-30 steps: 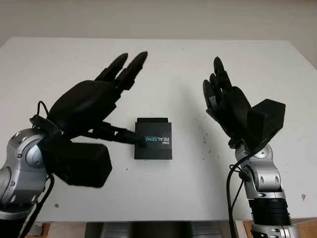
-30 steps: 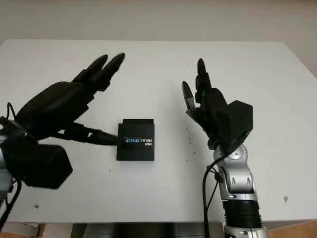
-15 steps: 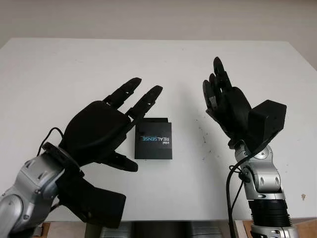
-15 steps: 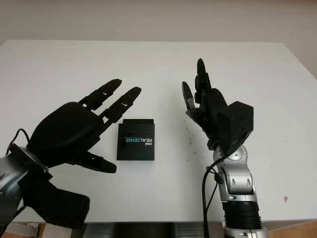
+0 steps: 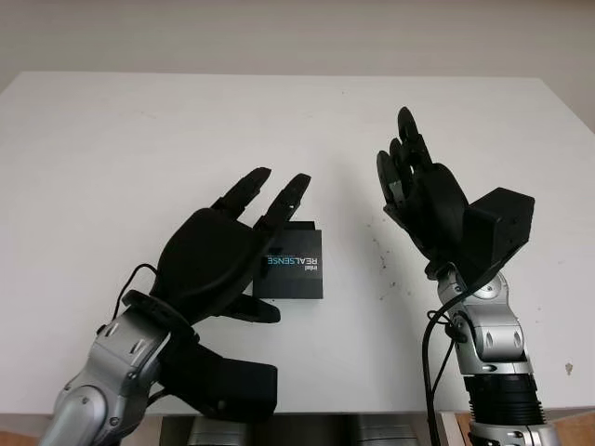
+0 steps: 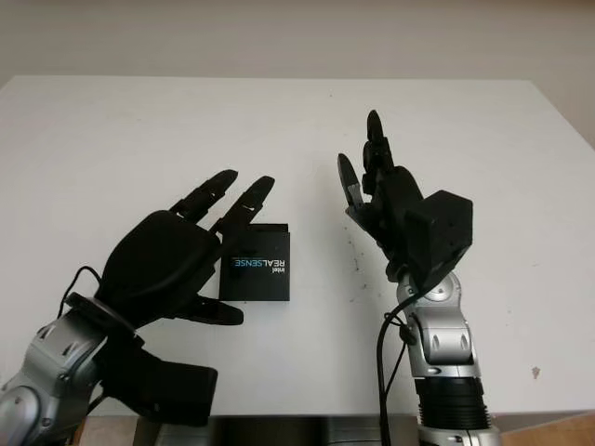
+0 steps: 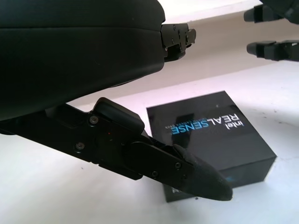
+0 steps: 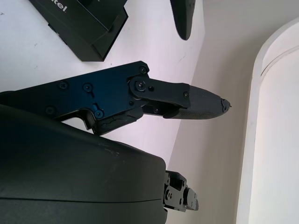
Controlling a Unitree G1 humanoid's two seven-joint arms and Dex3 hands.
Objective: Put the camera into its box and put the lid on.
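Note:
A black box (image 5: 296, 269) with its lid on and "REALSENSE" printed on top lies in the middle of the white table (image 5: 130, 121). No camera can be seen outside it. My left hand (image 5: 266, 243) hovers open over the box's left edge, its palm above the table and its fingertips (image 5: 297, 182) reaching past the box's far left corner. In the left wrist view the box (image 7: 212, 135) lies just beyond the thumb (image 7: 196, 173). My right hand (image 5: 400, 165) is raised open to the right of the box, apart from it.
Small dark specks (image 5: 382, 253) mark the table between the box and the right hand. The table's front edge (image 5: 372, 411) runs just behind both forearms. A pale wall (image 5: 297, 32) stands beyond the far edge.
My left hand has come down toward the table and turned a little, over the box's left edge. The box and the right hand have stayed put.

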